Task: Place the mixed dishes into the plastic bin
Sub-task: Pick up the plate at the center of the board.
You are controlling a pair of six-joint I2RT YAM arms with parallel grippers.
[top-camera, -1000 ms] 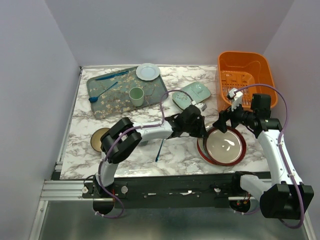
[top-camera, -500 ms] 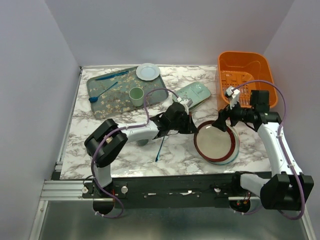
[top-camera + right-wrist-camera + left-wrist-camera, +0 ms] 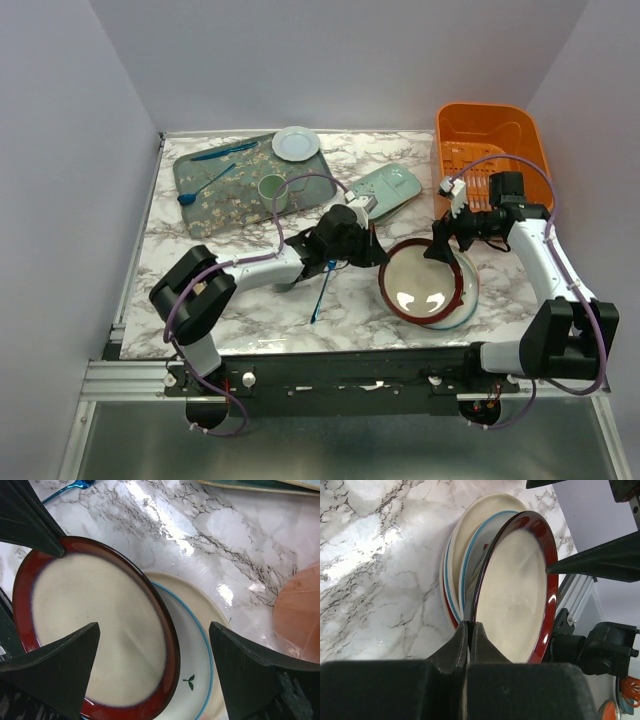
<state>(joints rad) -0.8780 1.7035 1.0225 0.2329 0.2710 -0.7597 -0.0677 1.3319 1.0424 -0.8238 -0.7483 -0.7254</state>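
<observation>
Orange bin (image 3: 500,130): far right corner of the table (image 3: 240,300), same spot as before. Red-rimmed plate (image 3: 420,282) lay flat on the stack a second ago. It is now dragged left, with its left rim tipped up off the teal-rimmed plate (image 3: 464,300), and sits just in front of the bin, outside it. Left gripper (image 3: 470,630) is pinching that raised rim, and its arm has pulled back towards its base. Right gripper (image 3: 154,624) is spread wide over the plate's far side, gripping nothing, and has hardly moved sideways.

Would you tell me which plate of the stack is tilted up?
The red-rimmed plate, pinched at its rim by the left end effector; the blue-rimmed plate and cream plate beneath lie flat.
</observation>
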